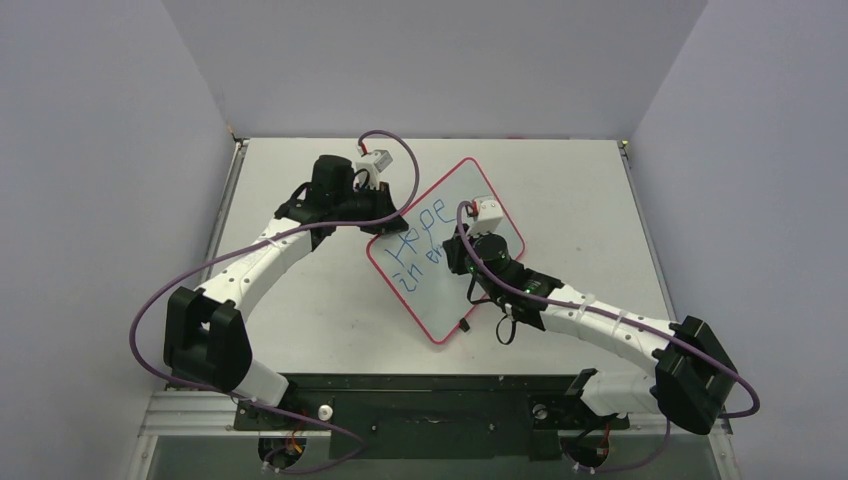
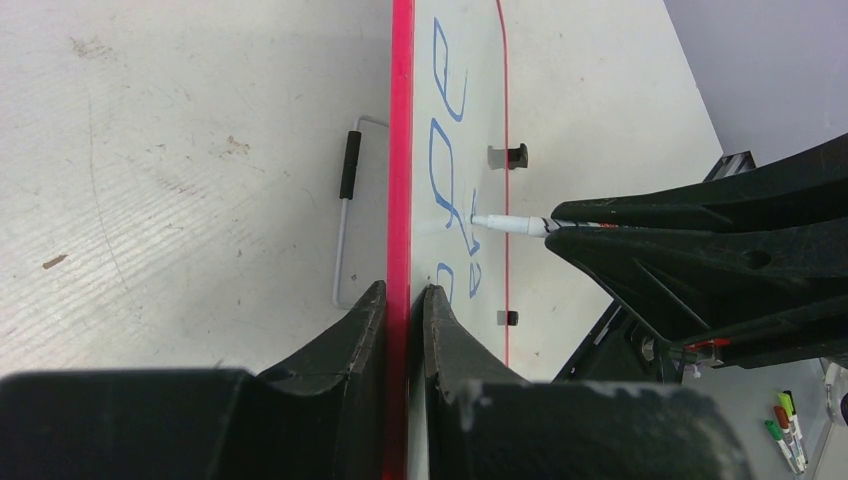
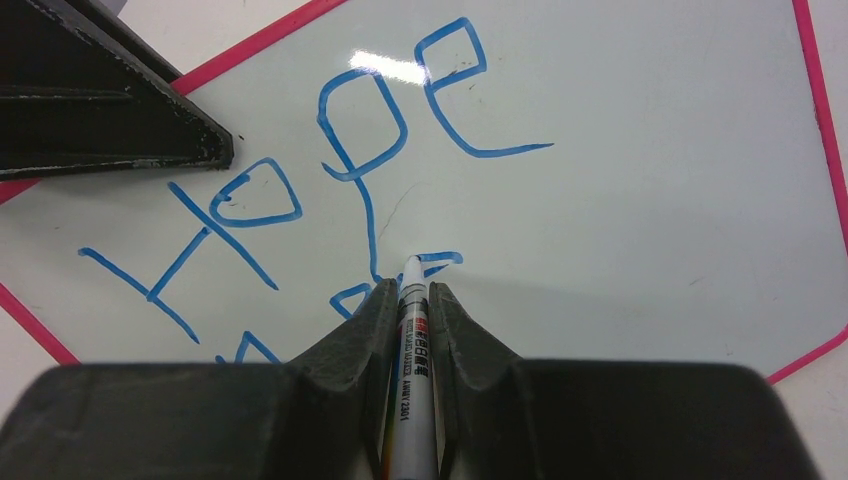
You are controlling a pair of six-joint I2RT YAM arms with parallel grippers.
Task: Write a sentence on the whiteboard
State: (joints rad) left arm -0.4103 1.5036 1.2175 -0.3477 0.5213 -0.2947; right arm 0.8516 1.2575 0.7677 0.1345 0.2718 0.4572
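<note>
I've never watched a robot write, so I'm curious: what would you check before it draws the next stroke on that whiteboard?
1. Board held steady: the left gripper is shut on the whiteboard at its red rim. Ok.
2. Pen secured: the right gripper is shut on the marker, with the tip poking out. Ok.
3. Tip on the surface: it appears to touch the board at the second line. Ok.
4. Room ahead: bare white lies beyond the tip. Ok.
5. Sentence finished: the blue lettering reads "Hope" plus a begun second line. Not ok.
6. Ink left in the pen: cannot tell.
</note>
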